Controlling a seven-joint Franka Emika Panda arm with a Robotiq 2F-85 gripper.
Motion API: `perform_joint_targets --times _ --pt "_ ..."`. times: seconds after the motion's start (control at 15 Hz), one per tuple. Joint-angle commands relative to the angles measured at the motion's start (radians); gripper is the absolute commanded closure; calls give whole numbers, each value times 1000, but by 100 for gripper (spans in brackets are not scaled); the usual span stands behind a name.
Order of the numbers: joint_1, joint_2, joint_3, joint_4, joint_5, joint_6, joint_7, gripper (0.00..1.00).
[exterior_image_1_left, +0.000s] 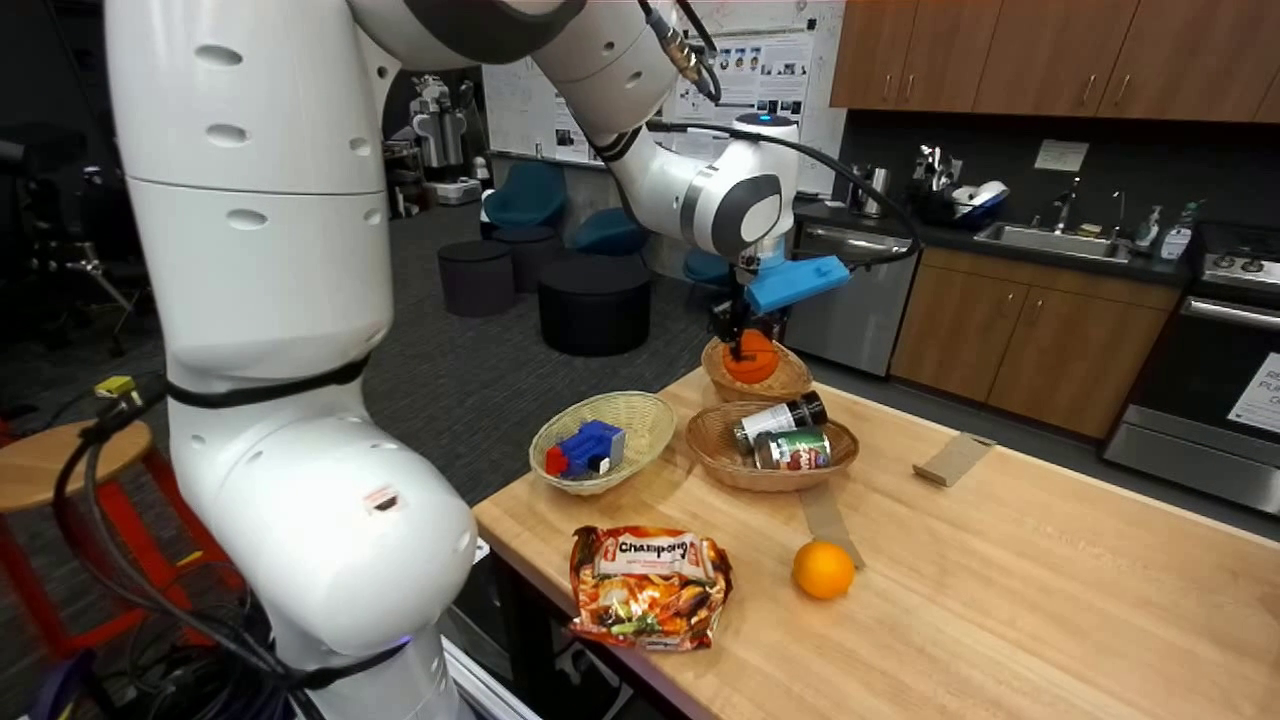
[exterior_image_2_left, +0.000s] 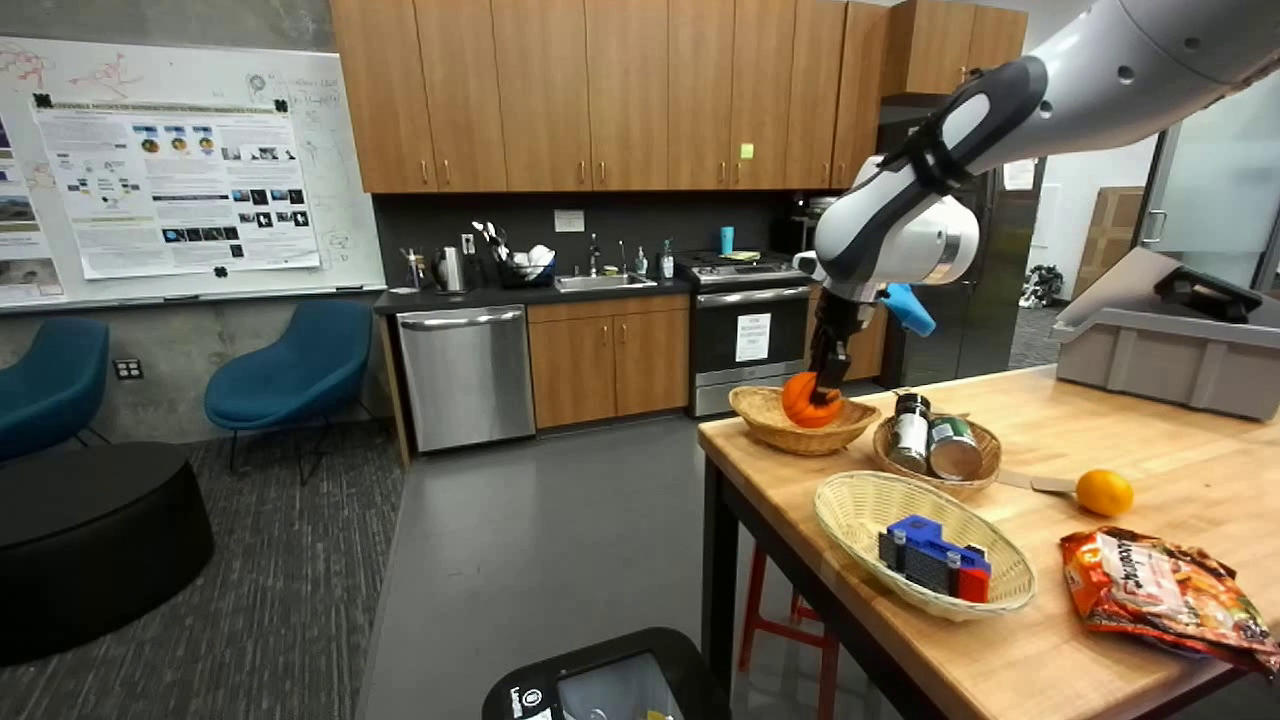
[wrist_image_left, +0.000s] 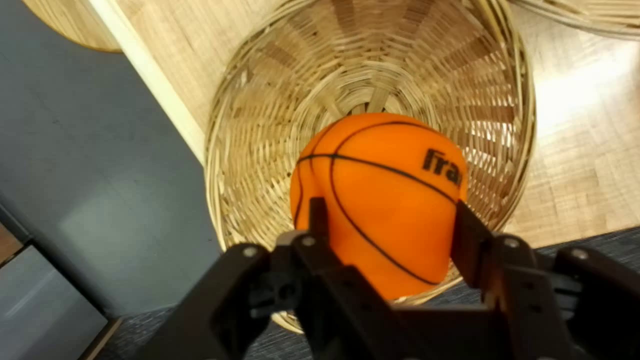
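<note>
An orange ball with black basketball lines (wrist_image_left: 390, 165) sits between the two black fingers of my gripper (wrist_image_left: 389, 215). Both fingers are at its sides, and the gripper is opening. Around and below it is a round wicker basket (wrist_image_left: 360, 40), whose bottom shows beyond the ball in the wrist view. In both exterior views the ball (exterior_image_1_left: 752, 360) is inside that basket (exterior_image_2_left: 785, 436), at the table's corner, with the gripper (exterior_image_2_left: 826, 392) reaching down to it from above. Whether the ball rests on the basket's bottom cannot be seen.
Close by, a brown basket (exterior_image_1_left: 715, 465) holds a black-capped shaker (exterior_image_1_left: 768, 420) and a can (exterior_image_1_left: 800, 450). A pale basket (exterior_image_1_left: 652, 425) holds a blue block toy (exterior_image_1_left: 595, 440). A noodle packet (exterior_image_1_left: 650, 590), an orange (exterior_image_1_left: 823, 570) and a grey bin (exterior_image_2_left: 1170, 360) are on the table.
</note>
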Motion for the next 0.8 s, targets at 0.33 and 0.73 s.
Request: perform_joint_targets --times 0.33,0.73 --pt "-22 8 2 27 -77 46 136 0" --pt "-35 3 -51 34 -210 123 451 0"
